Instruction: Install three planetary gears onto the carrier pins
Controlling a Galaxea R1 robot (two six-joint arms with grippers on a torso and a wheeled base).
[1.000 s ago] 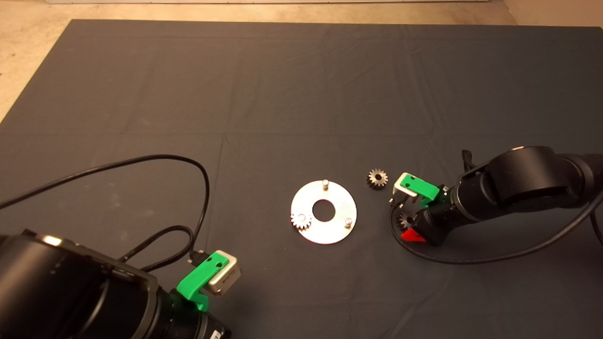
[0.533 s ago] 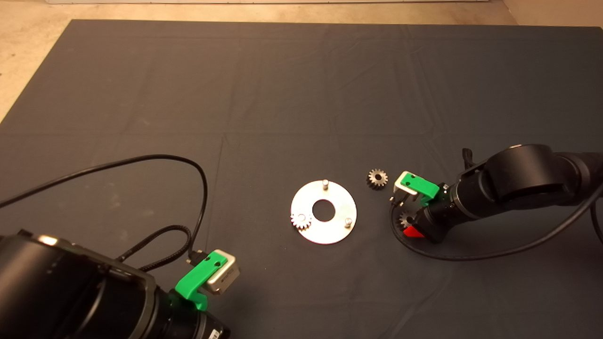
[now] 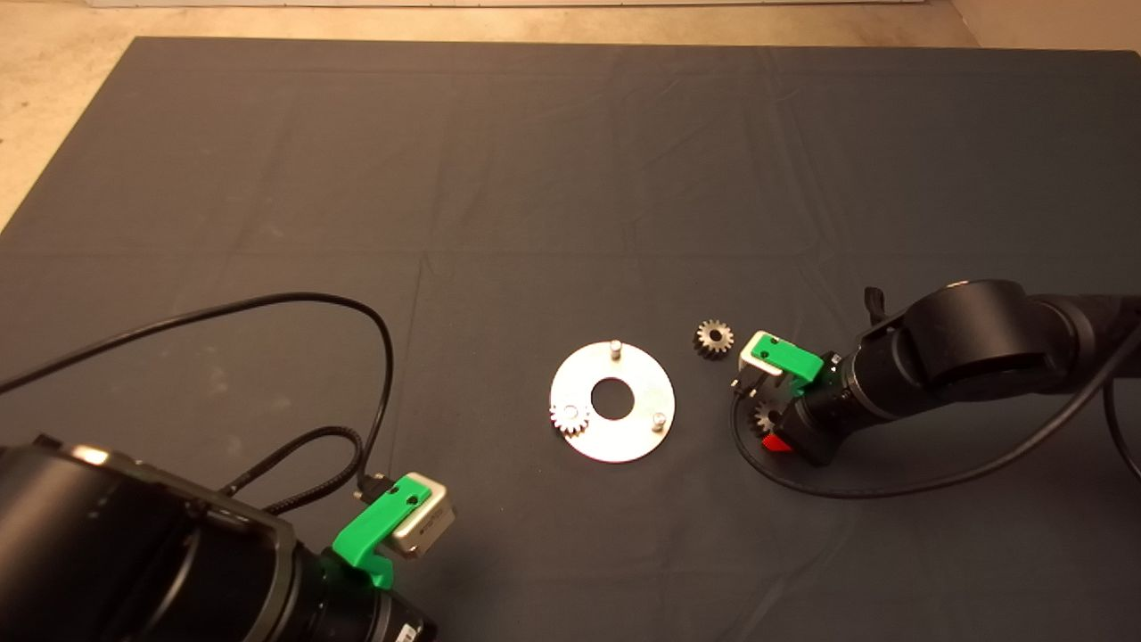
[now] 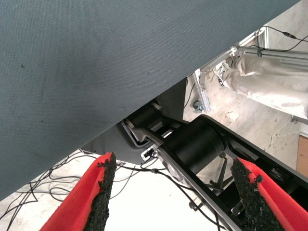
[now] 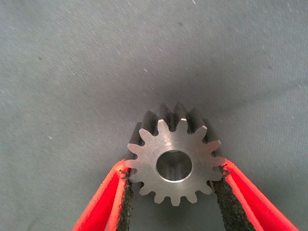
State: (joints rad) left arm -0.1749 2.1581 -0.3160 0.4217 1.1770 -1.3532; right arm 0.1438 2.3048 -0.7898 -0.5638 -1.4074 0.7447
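1. Dark grey cloth covers the table [image 3: 570, 178], with pale floor beyond its far edge.
2. On it lies a flat shiny silver disc [image 3: 612, 403] with a large centre hole; one small grey-steel spur gear [image 3: 569, 417] sits on its left stud, while two short silvery upright studs [image 3: 615, 349] [image 3: 659, 419] stand bare.
3. Another grey-steel gear [image 3: 713, 339] lies on the cloth just right of the disc.
4. The right gripper [image 5: 172, 190], low over the cloth right of the disc, has its red fingers [image 5: 111, 199] pinching the third gear [image 5: 174, 157] by its teeth.
5. The left gripper [image 4: 173, 192] waits at the table's near-left edge, fingers half open.
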